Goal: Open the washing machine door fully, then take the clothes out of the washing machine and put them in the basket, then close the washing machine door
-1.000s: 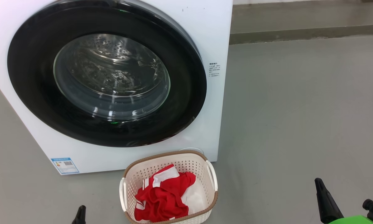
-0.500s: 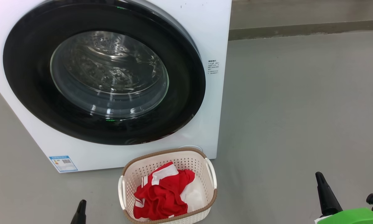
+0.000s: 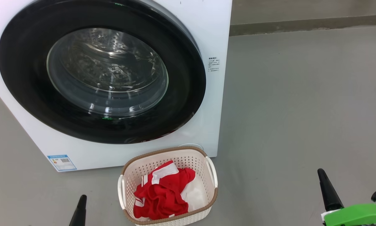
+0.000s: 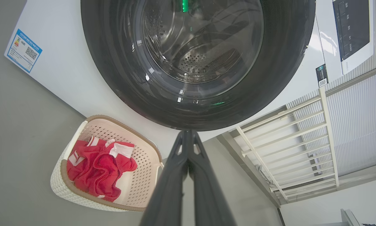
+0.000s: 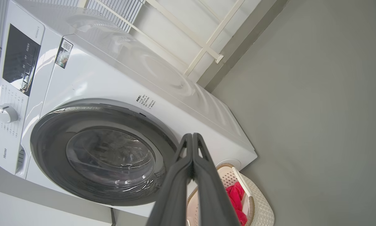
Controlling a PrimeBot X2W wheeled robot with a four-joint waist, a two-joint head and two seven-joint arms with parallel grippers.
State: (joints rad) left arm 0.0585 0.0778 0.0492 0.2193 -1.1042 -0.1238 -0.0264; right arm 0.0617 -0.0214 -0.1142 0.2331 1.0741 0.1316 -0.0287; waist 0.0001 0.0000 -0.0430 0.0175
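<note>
Left gripper [image 4: 188,133] and right gripper [image 5: 192,136], both pinched closed, empty; round black-rimmed glass washing machine door [image 3: 101,72] shut ahead, nearer the left. Red-and-white fabric clothes [image 3: 161,191] lie in the cream perforated plastic basket [image 3: 162,153] just before the white box-shaped washing machine [image 3: 213,31]; task seemingly complete.

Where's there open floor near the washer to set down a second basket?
Widest bare patch: the grey floor right of the white front-loading washing machine, up to the back wall ledge. A narrower strip lies left of the cream perforated plastic basket, below the washer's blue label. Crowded under the glossy black round door, where the basket with red clothes sits.
</note>
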